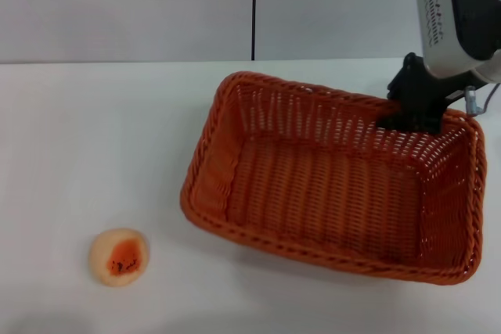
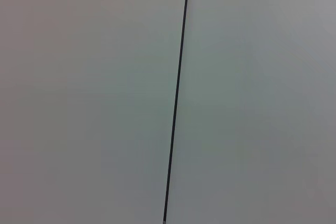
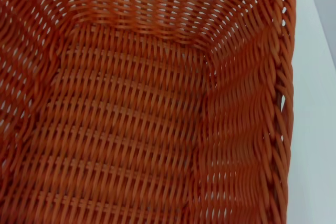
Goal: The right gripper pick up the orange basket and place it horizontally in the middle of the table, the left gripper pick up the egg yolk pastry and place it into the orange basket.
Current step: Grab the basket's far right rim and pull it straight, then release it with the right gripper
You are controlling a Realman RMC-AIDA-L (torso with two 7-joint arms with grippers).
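Observation:
The orange basket (image 1: 202, 170) rests on the white table (image 1: 86, 131) right of centre, its long side skewed a little. My right gripper (image 1: 413, 113), a black claw, reaches down over the basket's far right rim and is shut on that rim. The right wrist view is filled by the woven inside of the orange basket (image 3: 131, 119), which holds nothing. The egg yolk pastry (image 1: 118, 256) lies alone near the table's front left, well apart from the basket. My left gripper is out of view, and the left wrist view shows only a wall.
A pale wall with a dark vertical seam (image 1: 254, 9) stands behind the table's far edge; the same seam (image 2: 177, 98) crosses the left wrist view. Bare tabletop lies between the pastry and the basket.

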